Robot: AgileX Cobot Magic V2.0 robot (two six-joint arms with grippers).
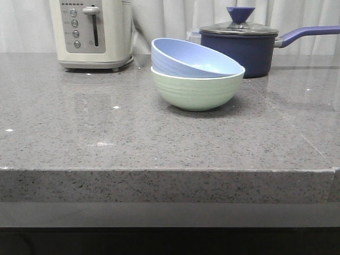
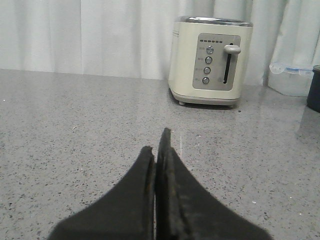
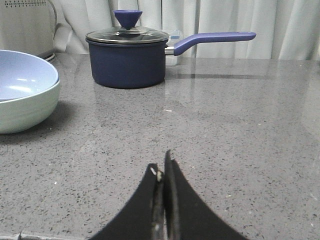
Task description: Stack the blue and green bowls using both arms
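Observation:
The blue bowl (image 1: 187, 59) sits tilted inside the green bowl (image 1: 196, 91) at the middle back of the grey counter. Both also show in the right wrist view, the blue bowl (image 3: 22, 75) nested in the green bowl (image 3: 27, 109). Neither arm shows in the front view. My left gripper (image 2: 157, 145) is shut and empty, low over bare counter, pointing toward the toaster. My right gripper (image 3: 161, 165) is shut and empty, low over the counter, well apart from the bowls.
A cream toaster (image 1: 93, 32) stands at the back left and also shows in the left wrist view (image 2: 210, 61). A navy lidded saucepan (image 1: 241, 45) with a long handle stands behind the bowls to the right. The counter's front edge (image 1: 170, 171) is near. White curtains hang behind.

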